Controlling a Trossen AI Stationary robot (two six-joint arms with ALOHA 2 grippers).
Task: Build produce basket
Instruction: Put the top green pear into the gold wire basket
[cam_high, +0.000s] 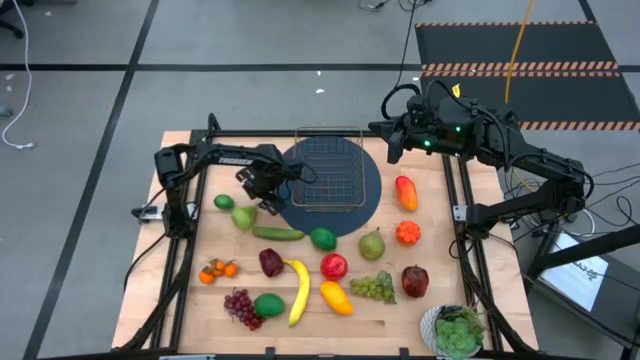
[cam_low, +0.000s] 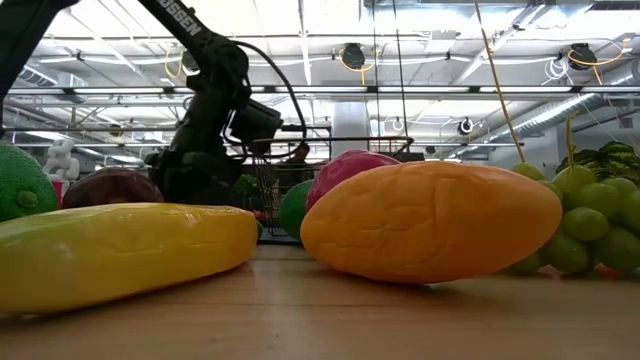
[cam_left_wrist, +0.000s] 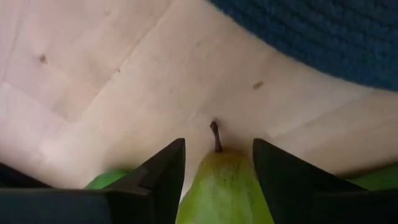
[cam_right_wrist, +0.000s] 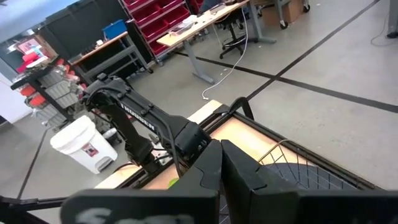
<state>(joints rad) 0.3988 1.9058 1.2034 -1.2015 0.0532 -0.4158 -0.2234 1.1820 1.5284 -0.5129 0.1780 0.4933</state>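
A green pear (cam_left_wrist: 221, 186) lies on its side on the wood table left of the round blue mat (cam_high: 372, 195), stem (cam_left_wrist: 216, 137) toward the mat. My left gripper (cam_high: 258, 192) points steeply down over it, fingers open on either side of its narrow end. The wire basket (cam_high: 328, 170) stands on the mat with nothing in it. The rest of the produce lies spread over the near half of the table: banana (cam_high: 298, 290), mango (cam_high: 336, 297), green grapes (cam_high: 372, 287). My right gripper (cam_right_wrist: 221, 171) is shut, held high at the table's far right, holding nothing. My left gripper's fingers (cam_left_wrist: 161, 180) come from above, one on each side of the pear's neck (cam_left_wrist: 217, 165), close against it. Whether they touch it I cannot tell. The pear lies on the table.
Close to the pear lie a lime (cam_high: 223, 201) and a cucumber (cam_high: 278, 233). A second pear (cam_high: 372, 243), apples, oranges and purple grapes (cam_high: 241, 306) fill the near half. A potted plant (cam_high: 455, 330) stands at the near right corner. Black frame rails run along both table sides.
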